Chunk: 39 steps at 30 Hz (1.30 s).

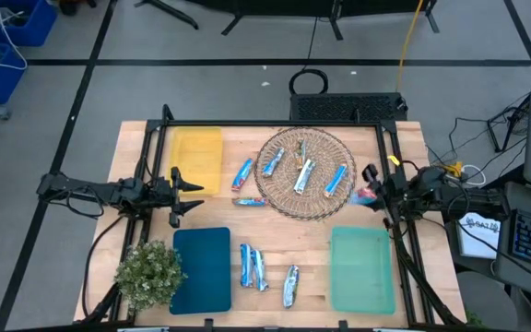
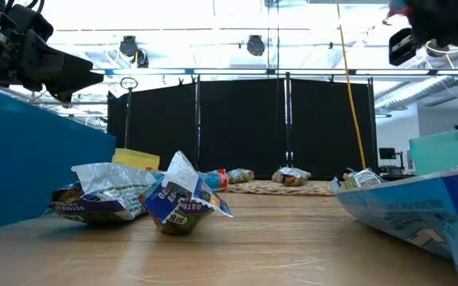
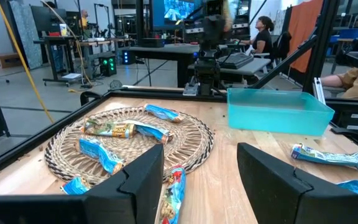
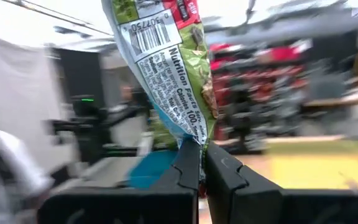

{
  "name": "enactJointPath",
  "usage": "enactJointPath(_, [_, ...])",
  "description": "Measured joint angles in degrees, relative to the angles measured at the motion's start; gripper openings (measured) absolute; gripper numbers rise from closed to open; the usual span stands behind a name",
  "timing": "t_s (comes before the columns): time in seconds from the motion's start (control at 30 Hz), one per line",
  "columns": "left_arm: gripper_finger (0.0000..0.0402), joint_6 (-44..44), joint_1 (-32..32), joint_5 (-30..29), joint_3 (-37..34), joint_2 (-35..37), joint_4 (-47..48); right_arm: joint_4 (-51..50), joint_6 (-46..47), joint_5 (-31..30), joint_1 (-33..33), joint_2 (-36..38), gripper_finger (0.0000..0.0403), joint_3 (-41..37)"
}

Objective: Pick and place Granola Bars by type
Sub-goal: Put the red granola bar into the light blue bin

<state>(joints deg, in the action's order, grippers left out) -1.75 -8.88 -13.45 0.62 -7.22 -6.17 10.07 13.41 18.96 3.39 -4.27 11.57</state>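
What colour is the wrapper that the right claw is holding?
Green and red, with a white nutrition panel, pinched in the right gripper; right wrist view shows it best.

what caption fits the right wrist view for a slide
Right tool shut on a red-and-green granola bar, wrapper standing above its fingers, nutrition label facing the camera.

Even, bright overhead lighting is recorded in the high view; only soft shadows are cast. In the low view, glare from ceiling lights is seen behind a dark curtain [image 2: 245,131], and the nearest bar [image 2: 183,202] is slightly soft. Heavy motion blur is noted behind the right gripper [image 4: 202,163]; its bar [image 4: 163,62] stays legible.
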Motion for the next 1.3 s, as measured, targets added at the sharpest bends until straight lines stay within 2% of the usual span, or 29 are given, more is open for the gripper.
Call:
enactJointPath(0.1, [0.0209, 0.0, 0.0, 0.0, 0.0, 0.0, 0.0, -0.6, 5.7, 3.4, 0.0, 0.0, 0.0, 0.0])
enactJointPath(0.23, [0.0209, 0.0, 0.0, 0.0, 0.0, 0.0, 0.0, -5.8, 11.4, 3.7, 0.0, -0.4, 0.0, 0.0])
enactJointPath(0.37, [0.0209, 0.0, 0.0, 0.0, 0.0, 0.0, 0.0, -9.6, 16.2, 2.2, 0.0, -2.0, 0.0, 0.0])
enactJointPath(0.53, [0.0209, 0.0, 0.0, 0.0, 0.0, 0.0, 0.0, -9.2, 20.8, 1.9, 0.0, -4.7, 0.0, 0.3])
enactJointPath(0.67, [0.0209, 0.0, 0.0, 0.0, 0.0, 0.0, 0.0, -12.6, 20.3, -0.4, -0.1, -7.7, 0.0, 4.0])
enactJointPath(0.77, [0.0209, 0.0, 0.0, 0.0, 0.0, 0.0, 0.0, -23.3, 17.2, -2.0, -0.2, -10.9, 0.0, 10.1])
enactJointPath(0.87, [0.0209, 0.0, 0.0, 0.0, 0.0, 0.0, 0.0, -37.7, 16.3, -7.2, -0.9, -15.6, 0.0, 16.9])
enactJointPath(1.03, [0.0209, 0.0, 0.0, 0.0, 0.0, 0.0, 0.0, -55.3, 23.3, -9.9, -4.4, -25.8, 0.0, 25.9])
enactJointPath(1.13, [0.0209, 0.0, 0.0, 0.0, 0.0, 0.0, 0.0, -61.3, 28.9, -9.2, -8.4, -31.4, 0.0, 28.2])
enactJointPath(1.3, [0.0209, 0.0, 0.0, 0.0, 0.0, 0.0, 0.0, -64.2, 40.3, -5.1, -14.9, -37.8, 0.0, 29.1])
